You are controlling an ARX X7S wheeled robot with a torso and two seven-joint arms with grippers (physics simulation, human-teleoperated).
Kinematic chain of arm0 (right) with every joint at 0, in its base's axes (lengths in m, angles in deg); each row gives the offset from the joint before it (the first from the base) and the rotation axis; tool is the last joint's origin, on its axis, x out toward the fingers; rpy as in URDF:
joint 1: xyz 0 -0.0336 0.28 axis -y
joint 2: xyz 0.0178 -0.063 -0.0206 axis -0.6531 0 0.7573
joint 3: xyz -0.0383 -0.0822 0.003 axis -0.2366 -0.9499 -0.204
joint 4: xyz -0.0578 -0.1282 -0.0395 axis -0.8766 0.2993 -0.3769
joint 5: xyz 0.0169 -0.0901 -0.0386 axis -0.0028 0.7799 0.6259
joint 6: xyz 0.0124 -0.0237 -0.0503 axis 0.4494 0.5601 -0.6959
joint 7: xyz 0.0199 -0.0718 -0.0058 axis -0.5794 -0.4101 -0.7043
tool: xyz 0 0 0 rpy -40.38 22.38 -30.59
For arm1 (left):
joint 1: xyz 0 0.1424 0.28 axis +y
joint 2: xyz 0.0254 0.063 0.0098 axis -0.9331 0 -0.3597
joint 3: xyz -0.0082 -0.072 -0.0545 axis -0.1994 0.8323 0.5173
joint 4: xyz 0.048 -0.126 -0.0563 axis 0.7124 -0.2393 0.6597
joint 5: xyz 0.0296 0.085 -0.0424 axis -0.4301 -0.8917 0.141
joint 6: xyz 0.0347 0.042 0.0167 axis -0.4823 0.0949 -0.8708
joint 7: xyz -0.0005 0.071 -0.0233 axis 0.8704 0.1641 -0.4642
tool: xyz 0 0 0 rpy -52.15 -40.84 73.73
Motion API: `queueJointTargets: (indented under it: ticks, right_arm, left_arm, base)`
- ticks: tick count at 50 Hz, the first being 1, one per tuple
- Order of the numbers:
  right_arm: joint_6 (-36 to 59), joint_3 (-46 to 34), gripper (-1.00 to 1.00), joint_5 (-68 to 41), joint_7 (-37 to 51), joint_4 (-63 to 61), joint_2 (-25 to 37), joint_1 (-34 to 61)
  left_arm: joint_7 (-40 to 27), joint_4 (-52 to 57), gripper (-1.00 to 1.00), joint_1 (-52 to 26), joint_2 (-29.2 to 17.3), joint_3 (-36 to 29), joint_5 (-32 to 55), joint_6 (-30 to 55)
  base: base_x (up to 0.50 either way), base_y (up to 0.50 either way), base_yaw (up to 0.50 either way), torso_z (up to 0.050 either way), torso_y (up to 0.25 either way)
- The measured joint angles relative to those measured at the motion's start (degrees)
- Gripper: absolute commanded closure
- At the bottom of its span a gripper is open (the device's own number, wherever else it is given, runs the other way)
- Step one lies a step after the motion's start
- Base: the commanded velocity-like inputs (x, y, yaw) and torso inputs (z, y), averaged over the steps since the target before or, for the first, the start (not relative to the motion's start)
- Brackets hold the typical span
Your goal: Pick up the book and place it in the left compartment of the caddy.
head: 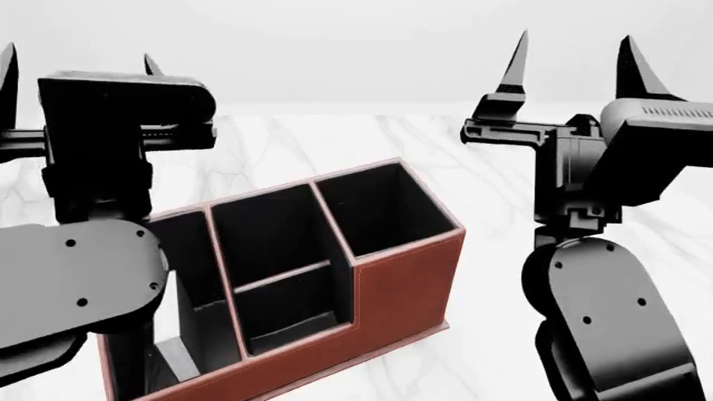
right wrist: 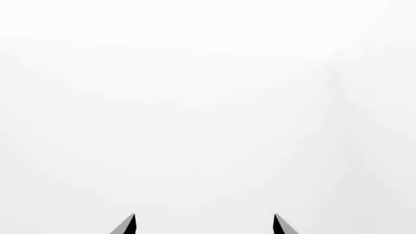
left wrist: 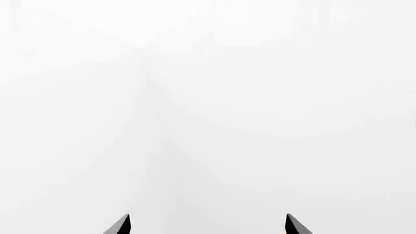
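Observation:
The reddish-brown caddy (head: 396, 288) with its black interior stands on the marble table in the head view, low and left of centre. Its left compartment (head: 189, 292) is the long narrow slot, partly hidden behind my left arm. The book is in the left compartment, partly hidden behind my left arm. My left gripper (head: 78, 63) is raised at the upper left, fingers pointing up and spread apart, holding nothing. My right gripper (head: 577, 54) is raised at the upper right, also open and empty. Both wrist views show only blank white, with my left gripper (left wrist: 208, 225) and right gripper (right wrist: 203, 225) as two separated fingertips each.
The white marble table (head: 334, 142) runs behind and to the right of the caddy. My left forearm (head: 67, 284) hangs over the caddy's left end. My right forearm (head: 607, 317) stands just right of the caddy.

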Motion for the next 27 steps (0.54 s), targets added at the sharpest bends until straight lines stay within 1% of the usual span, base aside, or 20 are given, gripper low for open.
queueJointTargets:
  ticks: [6, 12, 27]
  right_arm:
    - [-1.23, -0.41, -1.0, 0.03, -0.37, -1.23, 0.06, 0.33]
    - [-1.25, -0.74, -1.0, -0.32, -0.72, -2.62, 0.06, 1.55]
    - [0.64, -1.32, -1.0, -1.4, -1.03, -4.93, -0.44, 6.37]
  left_arm:
    - [0.71, -0.49, -1.0, 0.08, 0.56, -0.28, -5.42, -0.45]
    - [1.65, -1.15, -1.0, -0.26, 0.99, -0.06, -8.75, -0.77]
    - [4.54, -3.62, -1.0, -1.99, 1.82, 1.33, -12.27, -1.04]
  base:
    - [0.0, 0.0, 0.0, 0.0, 0.0]
    - [0.0, 0.0, 0.0, 0.0, 0.0]
    - [0.0, 0.0, 0.0, 0.0, 0.0]
